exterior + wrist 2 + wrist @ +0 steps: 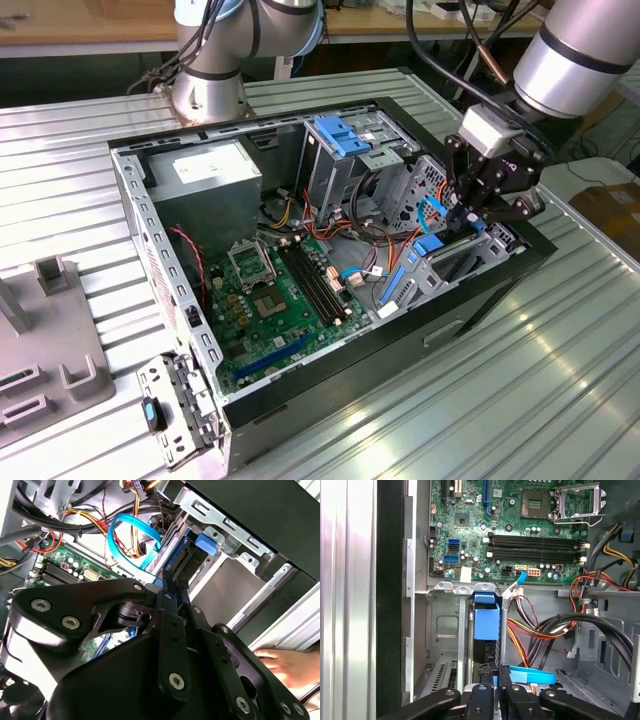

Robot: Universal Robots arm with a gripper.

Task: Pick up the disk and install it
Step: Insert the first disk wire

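The disk (482, 652) stands on edge in the drive bay (450, 268) at the exterior view's right end of the open computer case. A blue plastic tab (486, 616) caps it, and its blue rail (186, 555) runs along the slot. My gripper (466, 216) hangs straight over this bay. In both wrist views the black fingers (489, 672) are drawn close together, their tips at the disk's near end (173, 587). Whether they pinch the rail or only press on it is hidden by the fingers.
The green motherboard (285, 295) and grey power supply (210, 175) fill the rest of the case. Bundled cables (540, 625) and a blue data cable (125, 535) lie beside the bay. A person's hand (285, 666) rests on the table outside the case wall (520, 255).
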